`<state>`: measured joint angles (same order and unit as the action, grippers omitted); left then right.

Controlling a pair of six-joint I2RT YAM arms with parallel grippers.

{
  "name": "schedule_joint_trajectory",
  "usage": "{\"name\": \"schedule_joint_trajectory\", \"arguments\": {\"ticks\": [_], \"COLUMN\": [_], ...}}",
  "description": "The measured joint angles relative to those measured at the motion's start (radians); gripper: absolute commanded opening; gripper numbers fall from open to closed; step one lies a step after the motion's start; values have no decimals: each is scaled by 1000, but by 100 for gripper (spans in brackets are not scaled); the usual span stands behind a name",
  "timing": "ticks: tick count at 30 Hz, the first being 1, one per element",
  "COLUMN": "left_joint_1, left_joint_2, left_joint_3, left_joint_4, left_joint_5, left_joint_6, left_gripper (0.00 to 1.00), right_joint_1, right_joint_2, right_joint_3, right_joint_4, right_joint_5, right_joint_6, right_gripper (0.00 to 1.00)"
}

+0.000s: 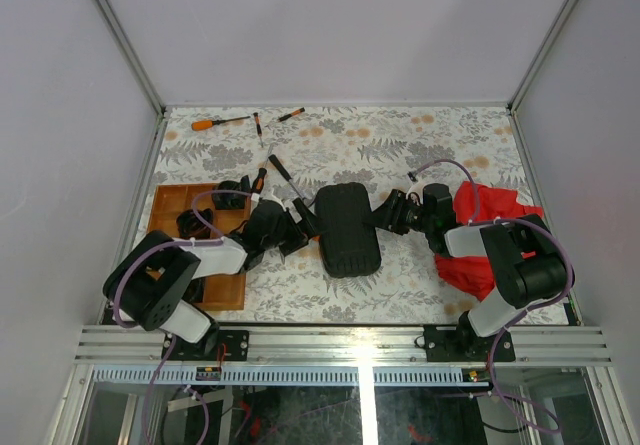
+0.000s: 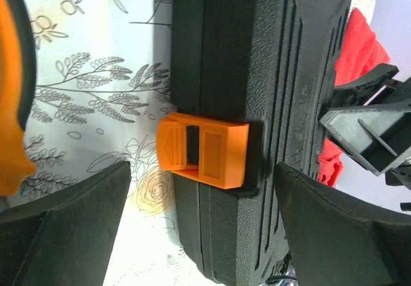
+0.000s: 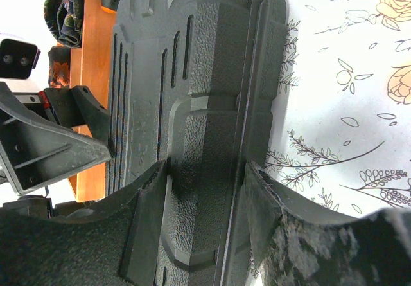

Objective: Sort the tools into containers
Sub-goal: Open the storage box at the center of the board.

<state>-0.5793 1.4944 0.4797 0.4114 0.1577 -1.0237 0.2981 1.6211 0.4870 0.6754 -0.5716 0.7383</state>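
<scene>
Here, my left gripper point(image 2: 202, 193) reaching sideways, low, jaws wide apart flanking the orange latch point(image 2: 204, 148), right gripper point(image 3: 205, 186) clamped on the black case point(image 3: 199, 74), opposite edge.

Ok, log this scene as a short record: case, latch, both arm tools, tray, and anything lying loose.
case: closed, lying flat between the arms
latch: orange, on the case's left side, looks shut
left tool: open, fingers either side of the latch, not touching it
right tool: shut on the case's right edge
tray: left of the case, some items inside
loose: screwdriver and small drivers at the table's far edge; hammer near the case
cloth: red, beneath the right arm
</scene>
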Motion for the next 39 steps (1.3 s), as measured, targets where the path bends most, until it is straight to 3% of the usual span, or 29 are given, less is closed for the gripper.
{"name": "schedule_joint_trajectory", "arguments": {"ticks": [10, 39], "left_joint_1": [9, 13], "left_joint_2": [55, 8], "left_joint_3": [-2, 12], "left_joint_4": [97, 29], "left_joint_5": [34, 43], "left_joint_6": [-35, -44], "left_gripper": [82, 60], "right_joint_1": [0, 0], "right_joint_2": [0, 0], "right_joint_3": [0, 2], "right_joint_4": [0, -3], "right_joint_5": [0, -2], "right_joint_6": [0, 0], "right_gripper": [50, 49]}}
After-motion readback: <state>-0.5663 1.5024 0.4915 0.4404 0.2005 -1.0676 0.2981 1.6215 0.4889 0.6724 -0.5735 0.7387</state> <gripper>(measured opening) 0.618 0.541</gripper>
